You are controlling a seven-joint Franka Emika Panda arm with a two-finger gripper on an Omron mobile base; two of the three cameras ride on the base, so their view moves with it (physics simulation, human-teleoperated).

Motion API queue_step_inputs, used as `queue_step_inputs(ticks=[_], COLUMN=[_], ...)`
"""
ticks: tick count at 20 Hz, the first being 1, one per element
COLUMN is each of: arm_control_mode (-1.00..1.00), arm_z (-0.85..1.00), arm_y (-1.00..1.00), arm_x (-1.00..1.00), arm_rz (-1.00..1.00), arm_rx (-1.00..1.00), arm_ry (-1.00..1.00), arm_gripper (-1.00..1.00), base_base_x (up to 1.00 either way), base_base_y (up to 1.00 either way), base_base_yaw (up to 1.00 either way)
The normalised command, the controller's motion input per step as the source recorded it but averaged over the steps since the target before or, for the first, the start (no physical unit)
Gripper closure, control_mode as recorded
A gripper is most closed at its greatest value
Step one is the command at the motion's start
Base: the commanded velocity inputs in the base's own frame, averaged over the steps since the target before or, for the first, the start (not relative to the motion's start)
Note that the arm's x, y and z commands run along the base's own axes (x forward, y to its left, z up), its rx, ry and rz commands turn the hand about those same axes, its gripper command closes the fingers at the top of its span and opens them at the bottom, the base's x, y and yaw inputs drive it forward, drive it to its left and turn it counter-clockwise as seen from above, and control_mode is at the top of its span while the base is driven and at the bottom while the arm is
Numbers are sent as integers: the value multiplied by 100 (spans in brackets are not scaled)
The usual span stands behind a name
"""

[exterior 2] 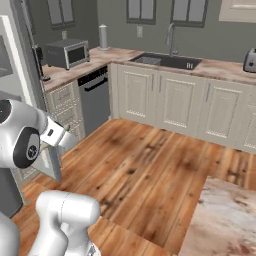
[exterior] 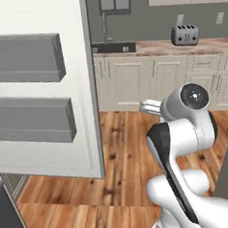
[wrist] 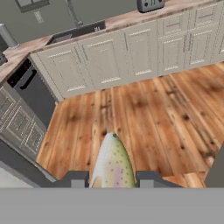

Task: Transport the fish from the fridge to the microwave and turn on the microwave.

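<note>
In my hand view the claw is closed on the fish. The 2 dark finger tips stand on either side of the body, and the fish points away from the hand, above the wooden floor. Its skin is pale with small speckles and a light pink band along it. It is held in the air and touches nothing else that I can see.

In the left base view the open fridge door takes the left side, with 2 grey door bins on its inner face, one above the other. The white arm rises at the lower right of this view. Far behind it a row of cream cabinets carries a wooden table, where a toaster stands on the right and a dark sink lies on the left.

In the right base view a microwave with a dark glass door stands on the table at the far left, and a grey cylinder stands upright just to the right of it. A dishwasher is set under the table below them. A faucet rises over the sink farther right. The microwave is well apart from the fish.
</note>
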Motion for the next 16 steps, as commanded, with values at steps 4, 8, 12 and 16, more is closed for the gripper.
queue_step_inputs(ticks=[4,8,12,16], arm_control_mode=[100,100,100,100], arm_z=[0,0,0,0], arm_y=[0,0,0,0], arm_x=[0,0,0,0], arm_rz=[0,0,0,0], arm_rx=[0,0,0,0], arm_ry=[0,0,0,0], arm_gripper=[100,100,100,100], base_base_x=[53,54,54,56], base_base_y=[-34,-33,-32,-33], base_base_yaw=[-12,-14,-14,-14])
